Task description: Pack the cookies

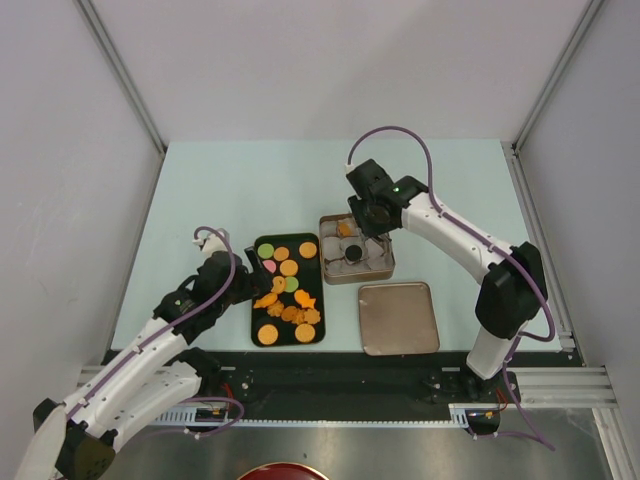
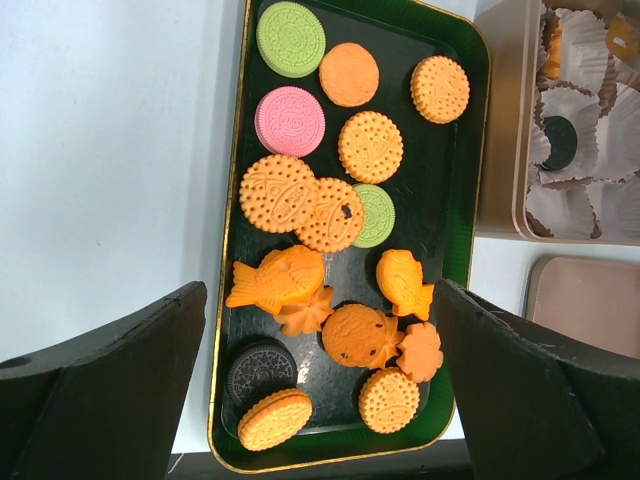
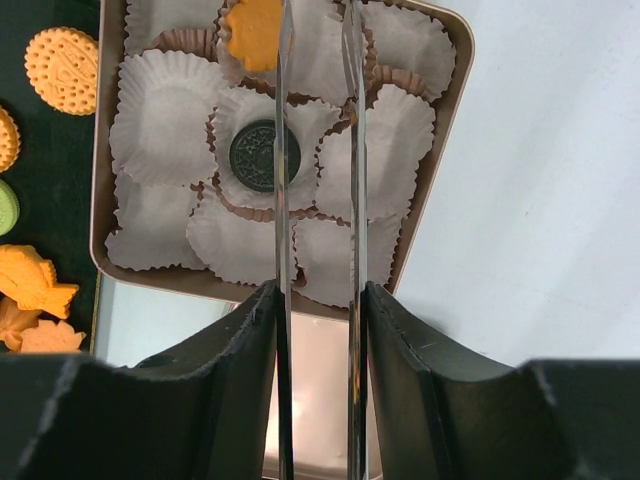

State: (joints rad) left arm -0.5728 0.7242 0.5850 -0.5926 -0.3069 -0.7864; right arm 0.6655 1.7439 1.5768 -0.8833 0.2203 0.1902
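Observation:
Many cookies (image 2: 300, 205) lie on a dark green tray (image 2: 455, 200), mostly orange, a few green, pink and dark. My left gripper (image 2: 320, 292) hangs open at the middle of the tray's (image 1: 312, 275) left edge, its fingers (image 2: 130, 370) apart with nothing between them. My right gripper (image 3: 318, 290) is shut on thin metal tongs (image 3: 350, 150), whose blades stand apart over a tin (image 3: 437, 150) lined with white paper cups. A dark cookie (image 3: 258, 155) rests in a middle cup beside the left blade. An orange cookie (image 3: 252, 30) sits in a far cup.
The tin's flat lid (image 1: 398, 318) lies on the table in front of the tin (image 1: 385, 268), to the right of the tray. Grey walls enclose the pale table (image 1: 450, 180) on three sides. A black rail (image 1: 330, 385) runs along the near edge.

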